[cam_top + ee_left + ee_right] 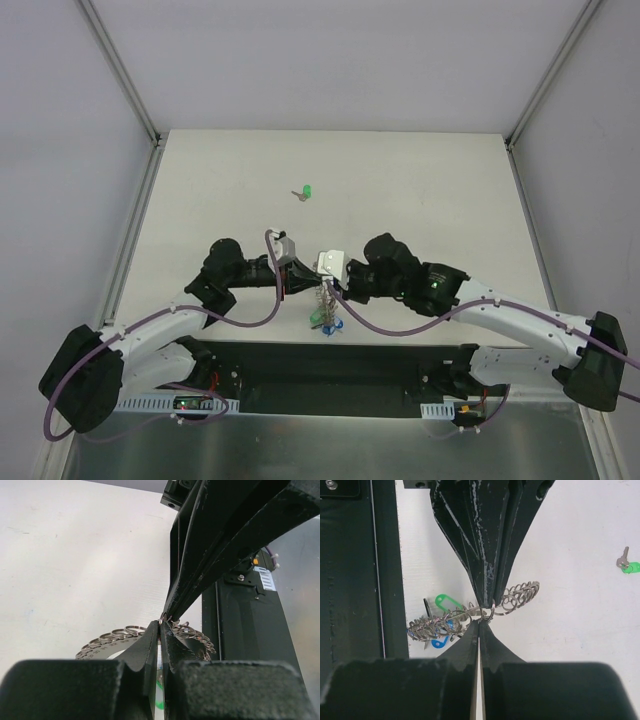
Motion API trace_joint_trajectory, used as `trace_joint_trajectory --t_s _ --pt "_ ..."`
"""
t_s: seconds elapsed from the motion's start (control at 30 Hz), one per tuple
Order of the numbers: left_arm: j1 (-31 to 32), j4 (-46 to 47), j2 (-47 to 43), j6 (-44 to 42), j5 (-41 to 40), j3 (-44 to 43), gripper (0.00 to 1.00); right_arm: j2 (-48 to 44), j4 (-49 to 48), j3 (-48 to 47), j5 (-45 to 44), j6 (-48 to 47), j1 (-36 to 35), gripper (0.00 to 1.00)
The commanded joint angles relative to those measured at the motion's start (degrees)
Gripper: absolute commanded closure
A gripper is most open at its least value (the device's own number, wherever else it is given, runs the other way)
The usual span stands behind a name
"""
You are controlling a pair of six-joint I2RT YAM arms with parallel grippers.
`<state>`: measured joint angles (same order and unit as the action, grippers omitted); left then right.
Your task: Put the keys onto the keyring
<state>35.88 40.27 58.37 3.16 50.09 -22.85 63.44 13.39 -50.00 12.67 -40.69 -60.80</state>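
Observation:
The keyring point(323, 301) hangs on edge between my two grippers, above the table's near edge. In the left wrist view its flat grey face point(106, 645) and wire loops show. My left gripper point(161, 625) is shut on its rim. My right gripper point(480, 621) is shut on a wire loop point(490, 612) at the same spot, tip to tip with the left fingers point(485, 555). Keys with green point(445, 601), blue point(439, 643) and black point(425, 608) heads hang from the ring. A loose green-headed key point(305, 192) lies on the table further back; it also shows in the right wrist view point(625, 565).
The black base plate point(330, 370) of the arms runs along the near edge, just under the hanging keys. White walls with metal frame posts point(125, 75) enclose the table on the left, right and back.

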Motion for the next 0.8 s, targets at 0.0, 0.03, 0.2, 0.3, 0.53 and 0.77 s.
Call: trace_joint_trajectory --t_s 0.0,0.03,0.2,0.3,0.53,0.77 --pt "-0.81 13.24 -3.00 4.57 -8.15 2.45 1.00 0.89 -3.63 -0.27 1.13 1.31 -0.29 0.99" --pt "-0.81 14.30 -3.26 4.92 -8.94 3.24 1.00 1.07 -3.98 -0.45 1.05 1.31 -0.29 0.99" --pt "-0.81 16.42 -4.40 6.33 -11.23 6.94 1.00 2.04 -4.16 -2.03 -0.36 0.35 -0.29 0.99" --pt "-0.81 15.28 -6.77 5.63 -12.55 8.87 0.92 2.21 -2.67 -3.35 -0.98 -0.88 -0.38 0.99" --pt "-0.81 9.13 -13.18 3.79 -15.28 11.51 0.66 3.18 0.23 -7.13 -0.80 -3.17 -0.20 0.99" --pt "-0.81 -1.32 -18.20 3.08 -22.55 8.36 0.42 5.11 1.73 -9.94 -3.61 -4.75 0.50 0.99"
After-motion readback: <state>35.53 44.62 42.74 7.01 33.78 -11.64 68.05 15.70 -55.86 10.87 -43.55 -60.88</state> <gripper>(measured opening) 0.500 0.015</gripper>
